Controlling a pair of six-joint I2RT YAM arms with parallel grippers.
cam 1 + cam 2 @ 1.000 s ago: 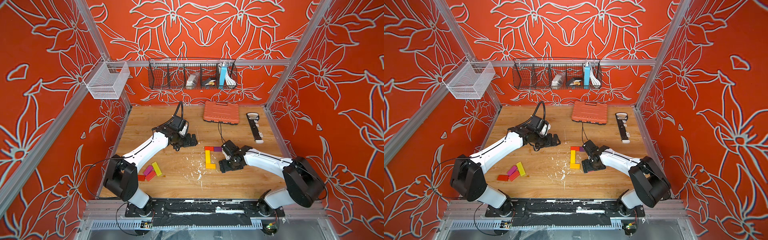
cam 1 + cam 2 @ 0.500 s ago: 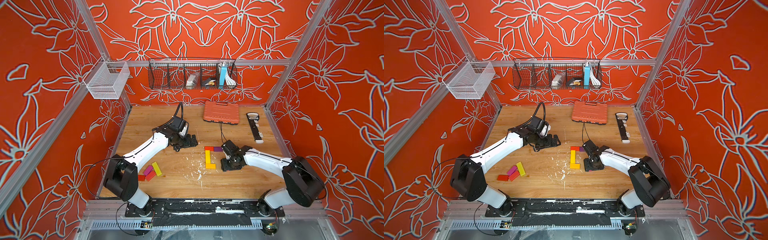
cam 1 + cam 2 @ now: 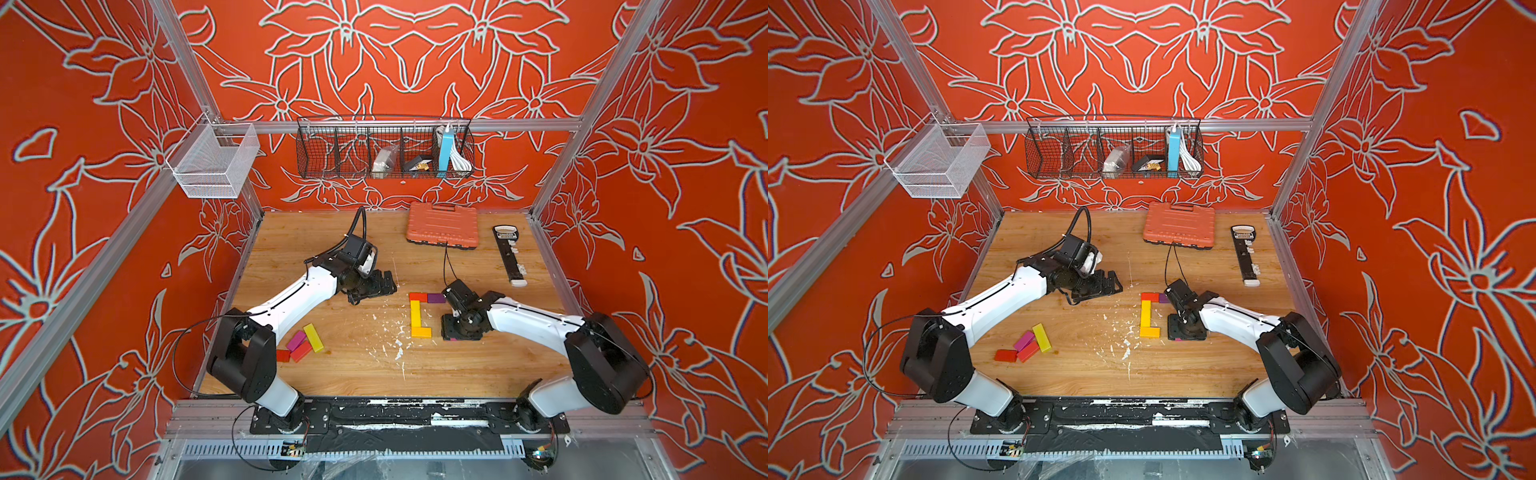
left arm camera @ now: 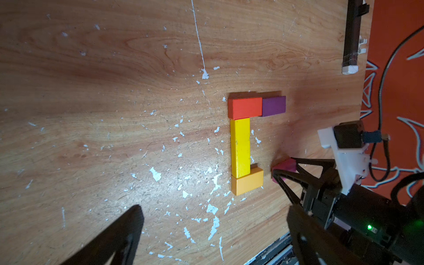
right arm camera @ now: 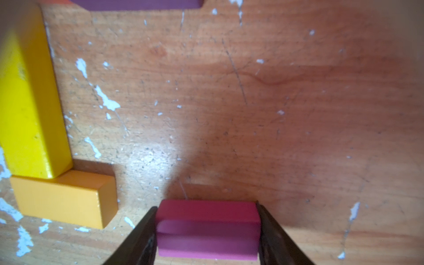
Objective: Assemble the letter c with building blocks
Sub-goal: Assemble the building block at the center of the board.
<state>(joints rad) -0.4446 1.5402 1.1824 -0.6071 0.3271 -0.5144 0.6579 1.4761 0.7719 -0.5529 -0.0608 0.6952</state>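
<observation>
The right end effector (image 5: pixel 206 218) is clamping the light, stiff, slick-painted magenta block (image 5: pixel 207 238) by its ends, just beside the orange block (image 5: pixel 62 197), while the left end effector (image 3: pixel 374 286) is hanging open

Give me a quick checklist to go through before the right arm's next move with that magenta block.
1. Right gripper shut on the magenta block, a finger at each end: ok.
2. Magenta block flush with the orange block: not ok, bare table between them.
3. Red block, purple block, yellow bar and orange block touching: ok.
4. Left gripper open, apart from the letter: ok.
5. Magenta block resting on the table: cannot tell.
</observation>
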